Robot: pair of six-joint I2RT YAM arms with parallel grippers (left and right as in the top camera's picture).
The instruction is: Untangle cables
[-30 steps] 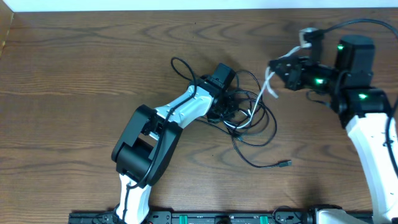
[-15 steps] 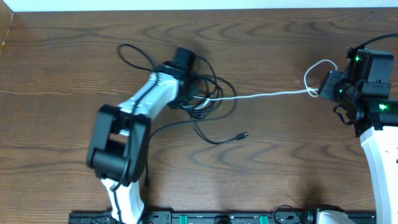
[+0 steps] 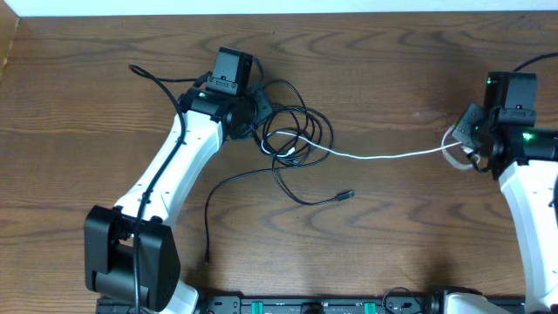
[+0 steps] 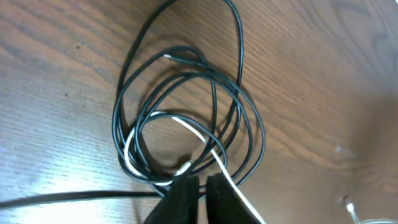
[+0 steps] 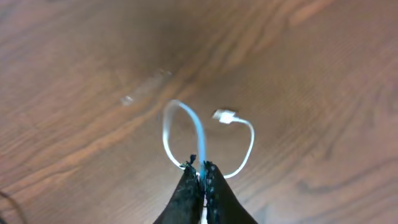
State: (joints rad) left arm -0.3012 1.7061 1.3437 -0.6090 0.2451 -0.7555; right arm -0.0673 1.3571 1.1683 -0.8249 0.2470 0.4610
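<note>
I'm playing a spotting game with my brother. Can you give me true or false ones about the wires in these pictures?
1. The white cable stretches from the black tangle across to the right gripper. True.
2. The right gripper's jaws stand wide open. False: they are pinched shut on the white cable.
3. Every cable here is white. False: the black cables lie in coiled loops.
4. A black plug end lies loose on the wooden table, held by nothing. True.

Left end effector (image 4: 200, 180) cut off at frame bottom, grip unreadable; white cable (image 4: 193, 135) exits there too; black cables (image 4: 117, 112) overlap indistinctly
</note>
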